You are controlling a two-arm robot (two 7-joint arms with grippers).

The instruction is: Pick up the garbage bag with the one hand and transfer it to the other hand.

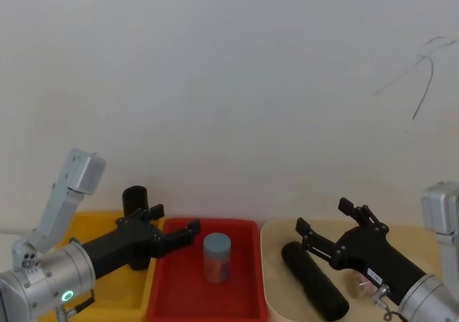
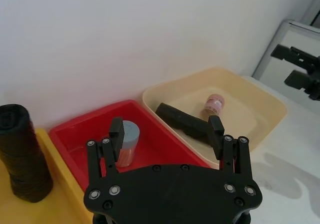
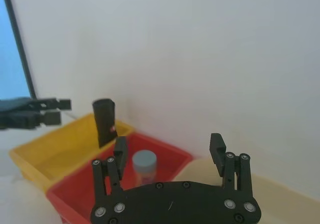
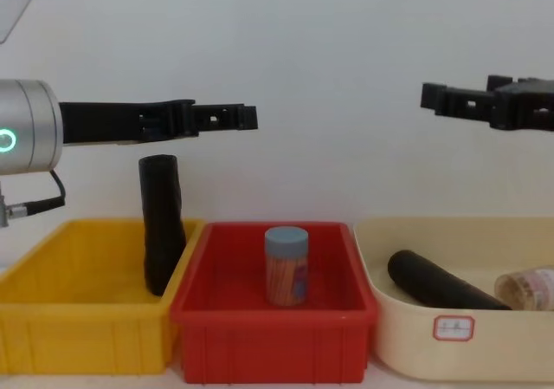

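A: Nearest up front: left gripper [image 2: 166, 126], wrist w/ green ring. Fingers?

B: Spread wide, nothing between. Tips out over yellow/red bin edge, higher than top of garbage bag [image 4: 161, 233].

A: Bag where?

B: Standing in yellow bin [image 4: 86, 337], right-rear corner, leaning a bit against the wall next to red bin [image 4: 273, 341]. Untouched, top free. Prob. stood upright so side grasp on the upper part is easy.

A: Not the other roll?

B: No. Second black roll [image 4: 437, 285] lying flat in beige bin [image 4: 511, 337], next to small tipped jar [image 4: 528, 287]. Right side, farther from left arm.

A: Right gripper [image 1: 323, 216]?

B: Held up over beige bin, about same height as left, pointing inward. Fingers wide too, empty. Looks like waiting pos. for the handover, well apart from left.

A: Anything between?

B: Capped jar [image 4: 286, 266] upright mid red bin. Low enough, shouldn't block a pass made above bin height.

A: Stage?

B: Pre-grasp, by the look. Nothing lifted yet. Next prob. needs left to drop and close round bag's upper half, leaving one end free for right.

A: Risks?

B: Glossy plastic, could slip or squash. Leaning roll could tip if nudged.
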